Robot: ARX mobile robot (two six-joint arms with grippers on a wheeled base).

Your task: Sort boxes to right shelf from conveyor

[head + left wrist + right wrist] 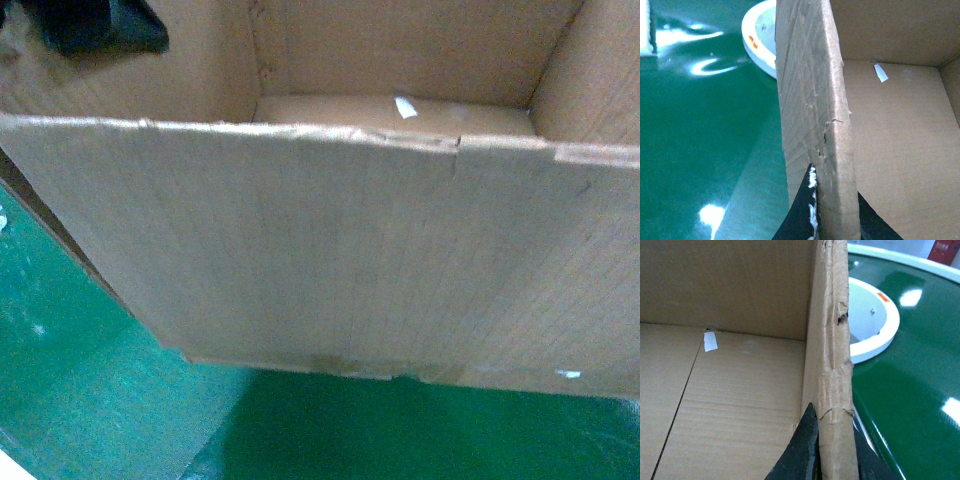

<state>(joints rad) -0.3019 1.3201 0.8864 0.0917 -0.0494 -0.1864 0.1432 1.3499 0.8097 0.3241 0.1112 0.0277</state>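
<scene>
Cardboard fills the head view: the near wall of the box stands close before the camera, its ragged top edge running left to right, with the white sticker on the inner floor beyond. Beneath it lies the green belt of the conveyor, and the box seems lifted or tipped clear of it, though this close view leaves that uncertain.

Each wrist view shows a side wall pinched edge-on. The left gripper straddles the left wall, one finger outside and one inside; the right gripper clamps the torn right wall the same way. The conveyor's white hub sits just beyond that wall.

To carry well, I judge both arms should move together at equal height, since the grip bites only thin, frayed cardboard that could tear or slip. Keep the walls upright, avoid pulling the grippers apart, and swing slowly toward the right shelf, which no view shows.
</scene>
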